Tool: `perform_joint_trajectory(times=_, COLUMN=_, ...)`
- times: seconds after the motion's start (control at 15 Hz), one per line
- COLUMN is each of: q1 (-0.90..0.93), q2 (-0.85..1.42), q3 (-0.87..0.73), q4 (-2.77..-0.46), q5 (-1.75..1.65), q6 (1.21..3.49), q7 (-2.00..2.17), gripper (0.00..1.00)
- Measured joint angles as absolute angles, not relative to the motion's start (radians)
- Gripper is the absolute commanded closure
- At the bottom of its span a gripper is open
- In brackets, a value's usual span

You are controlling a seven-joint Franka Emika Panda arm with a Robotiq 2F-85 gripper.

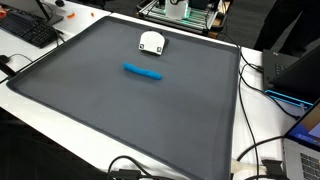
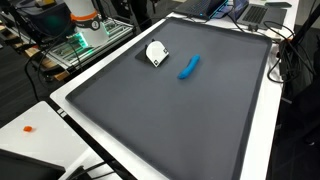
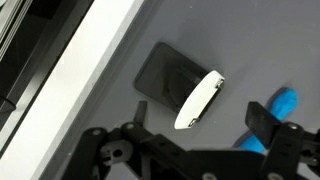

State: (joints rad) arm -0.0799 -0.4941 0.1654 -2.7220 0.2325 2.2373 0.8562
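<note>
From the left in my wrist view, the white table edge (image 3: 65, 60) gives way to the grey mat (image 3: 200, 30), a plain dark ground that makes small things easy to see. The white rounded piece (image 3: 198, 98) stands upright on a black base, framed by my gripper (image 3: 200, 135), whose fingers are spread and empty, seemingly wide enough to straddle it. To its right, apart, rests the blue stick (image 3: 285, 100).

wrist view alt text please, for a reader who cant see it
Looking down past the open black tool at a small white rounded plastic object on a dark grey mat. A blue elongated object lies at the right, partly behind a tool finger; a white table edge runs up the left.
</note>
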Motion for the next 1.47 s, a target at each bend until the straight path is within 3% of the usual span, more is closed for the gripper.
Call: perform_joint_trajectory(times=1.47, q1=-0.006, q2=-0.050, q3=0.131, q4=-2.683, q5=0.296, q6=2.707, q7=1.018, gripper=0.00)
